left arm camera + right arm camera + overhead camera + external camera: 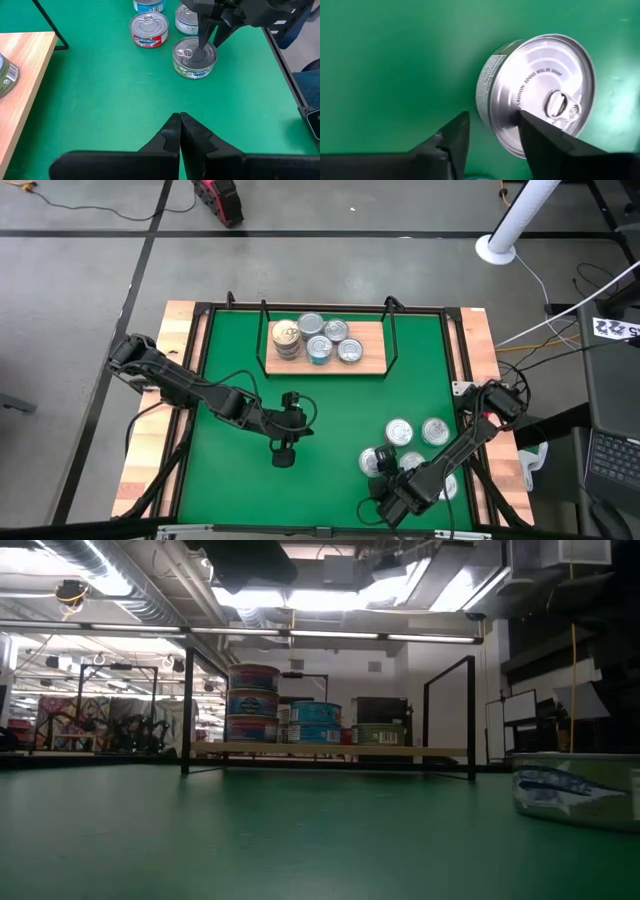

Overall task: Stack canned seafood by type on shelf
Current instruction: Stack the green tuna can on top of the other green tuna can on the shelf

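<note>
Several short round tins stand on the light-wood shelf point(325, 360) at the mat's far side, one pile point(253, 705) three high. More tins rest on the green mat near its right near corner: a red one point(148, 29) and a green-sided, silver-lidded one point(195, 57) among them. My right gripper point(495, 132) is open over the green-sided tin point(540, 95), one finger above its lid and one outside its wall. My left gripper point(180, 120) is shut and hovers over the bare mat mid-table point(283, 450). My right gripper comes at the green-sided tin from above, pointing down. One fingertip point(200, 47) stands at the lid point(520, 107) beside the pull tab, and the other is outside the wall over the mat. Whether the fingertip touches the lid, I cannot tell. The tin sits flat on the mat.
Black wire uprights point(187, 710) frame the shelf at both ends. Other tins point(435, 430) crowd close around the right gripper. Bare green mat point(330, 415) lies between the shelf and the loose tins. A black rail point(195, 380) runs around the mat.
</note>
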`<state>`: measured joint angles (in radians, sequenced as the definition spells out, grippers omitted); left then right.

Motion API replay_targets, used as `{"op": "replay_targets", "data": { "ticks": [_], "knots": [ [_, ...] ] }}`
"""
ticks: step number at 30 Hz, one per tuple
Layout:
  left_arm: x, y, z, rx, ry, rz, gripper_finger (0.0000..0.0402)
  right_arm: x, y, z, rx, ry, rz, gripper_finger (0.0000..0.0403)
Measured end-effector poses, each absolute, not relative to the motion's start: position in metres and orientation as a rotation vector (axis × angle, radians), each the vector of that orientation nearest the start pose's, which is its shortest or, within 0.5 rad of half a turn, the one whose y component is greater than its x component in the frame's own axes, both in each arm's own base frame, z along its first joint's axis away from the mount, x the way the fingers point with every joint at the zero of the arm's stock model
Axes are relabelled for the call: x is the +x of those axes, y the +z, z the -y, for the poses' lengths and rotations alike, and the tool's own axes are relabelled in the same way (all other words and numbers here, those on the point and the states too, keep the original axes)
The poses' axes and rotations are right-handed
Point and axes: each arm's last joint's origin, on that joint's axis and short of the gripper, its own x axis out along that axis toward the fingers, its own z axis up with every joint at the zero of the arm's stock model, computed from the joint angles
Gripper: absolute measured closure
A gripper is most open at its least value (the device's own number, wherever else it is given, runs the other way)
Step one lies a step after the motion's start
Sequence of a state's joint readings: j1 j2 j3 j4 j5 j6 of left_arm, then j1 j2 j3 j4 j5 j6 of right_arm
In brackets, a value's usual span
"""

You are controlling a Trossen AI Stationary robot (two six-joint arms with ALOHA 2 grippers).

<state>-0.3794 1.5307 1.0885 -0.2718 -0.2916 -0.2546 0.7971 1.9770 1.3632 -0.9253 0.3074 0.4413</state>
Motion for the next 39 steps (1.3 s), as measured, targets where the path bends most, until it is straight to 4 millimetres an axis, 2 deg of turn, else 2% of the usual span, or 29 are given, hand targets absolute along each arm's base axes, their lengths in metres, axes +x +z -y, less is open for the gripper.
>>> {"op": "replay_targets", "data": {
  "ticks": [7, 16, 30, 39],
  "knots": [
    [0.308, 0.254, 0.114, -0.01, 0.003, -0.678, 0.04, 0.27, 0.158, -0.241, -0.469, 0.002, -1.302, 0.0309],
    [0.308, 0.254, 0.114, -0.009, 0.002, -0.679, 0.04, 0.3, 0.158, -0.202, -0.411, -0.091, -1.332, 0.0394],
    [0.308, 0.254, 0.114, -0.009, 0.002, -0.679, 0.04, 0.336, 0.158, -0.138, -0.456, -0.148, -1.375, 0.0401],
    [0.308, 0.255, 0.114, 0.015, -0.004, -0.677, 0.04, 0.344, 0.158, -0.12, -0.541, -0.15, -1.376, 0.0402]
  ]
}}
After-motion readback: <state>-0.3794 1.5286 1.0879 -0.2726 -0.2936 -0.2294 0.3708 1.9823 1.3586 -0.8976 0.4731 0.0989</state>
